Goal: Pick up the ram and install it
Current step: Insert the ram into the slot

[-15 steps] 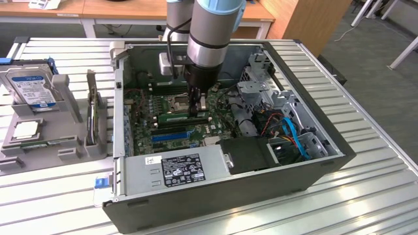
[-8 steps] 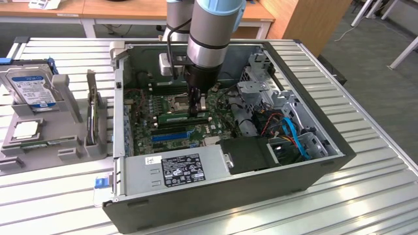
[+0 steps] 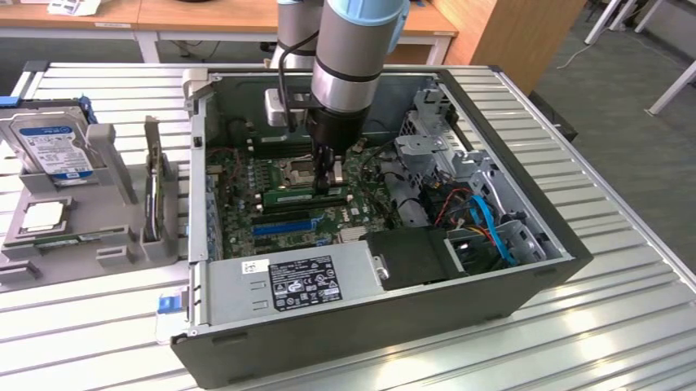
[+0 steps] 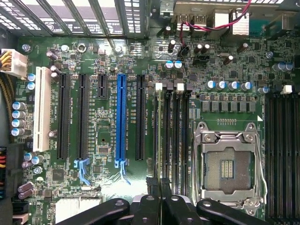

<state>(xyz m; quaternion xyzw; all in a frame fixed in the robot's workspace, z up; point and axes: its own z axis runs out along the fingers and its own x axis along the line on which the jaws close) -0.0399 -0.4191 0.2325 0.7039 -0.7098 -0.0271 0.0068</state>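
1. Computer case (image 3: 435, 326) is open on top: free passage down to the motherboard (image 4: 104, 126).
2. Power supply (image 3: 293, 281) walls its edge nearest the exterior camera.
3. Drive cage (image 3: 429, 151) and cables (image 3: 495, 228) crowd its edge on the exterior view's right.

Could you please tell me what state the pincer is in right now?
Pincer: closed, low over the memory slots; whether it grips the memory stick cannot be told.

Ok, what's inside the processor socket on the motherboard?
The processor socket is empty: bare contact pins with a gold patch in the middle. The gripper covers part of its metal frame.
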